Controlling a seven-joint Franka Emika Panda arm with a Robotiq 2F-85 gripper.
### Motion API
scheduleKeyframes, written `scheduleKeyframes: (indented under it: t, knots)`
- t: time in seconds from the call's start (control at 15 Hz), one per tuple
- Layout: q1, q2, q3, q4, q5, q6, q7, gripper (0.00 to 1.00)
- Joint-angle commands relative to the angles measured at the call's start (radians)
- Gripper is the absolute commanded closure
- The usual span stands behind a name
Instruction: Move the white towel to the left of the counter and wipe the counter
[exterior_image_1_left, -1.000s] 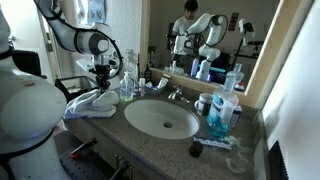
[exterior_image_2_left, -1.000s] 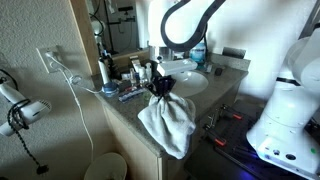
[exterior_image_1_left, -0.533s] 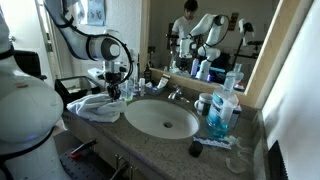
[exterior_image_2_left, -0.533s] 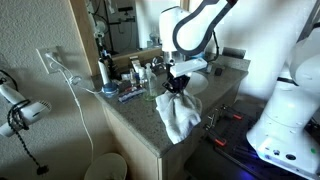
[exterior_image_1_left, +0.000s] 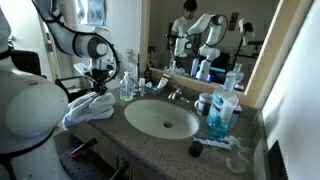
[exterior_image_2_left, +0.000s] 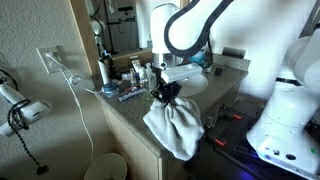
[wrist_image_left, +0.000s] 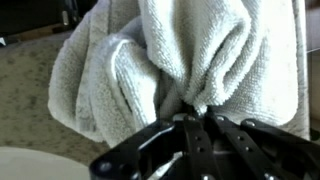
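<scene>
Pincer (wrist_image_left: 195, 112) clamped on a bunched fold of white towel (exterior_image_2_left: 176, 126) — holds the cloth gathered for dragging. Drapes over the counter (exterior_image_1_left: 245, 150) edge beside the sink (exterior_image_1_left: 162, 120) — apparently low enough to wipe.

Soft, cool indoor light fills both exterior views, which are grainy and low in resolution. The robot's white base (exterior_image_2_left: 285, 110) is blown out almost to glare, and in an exterior view that base (exterior_image_1_left: 25, 110) looms blurred in the foreground. The sink basin (exterior_image_1_left: 160, 120) shines pale. Below the front edge of the counter (exterior_image_2_left: 125, 110) it is dim. In the wrist view the white towel (wrist_image_left: 200, 60) is bright but soft-focused, and the gripper (wrist_image_left: 195, 112) is nearly a dark silhouette
</scene>
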Motion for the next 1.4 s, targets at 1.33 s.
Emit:
scheduleKeyframes:
  t: [1.33]
  knots:
    - [-0.008, 0.107, -0.099, 0.019, -0.406, 0.085, 0.297, 0.94]
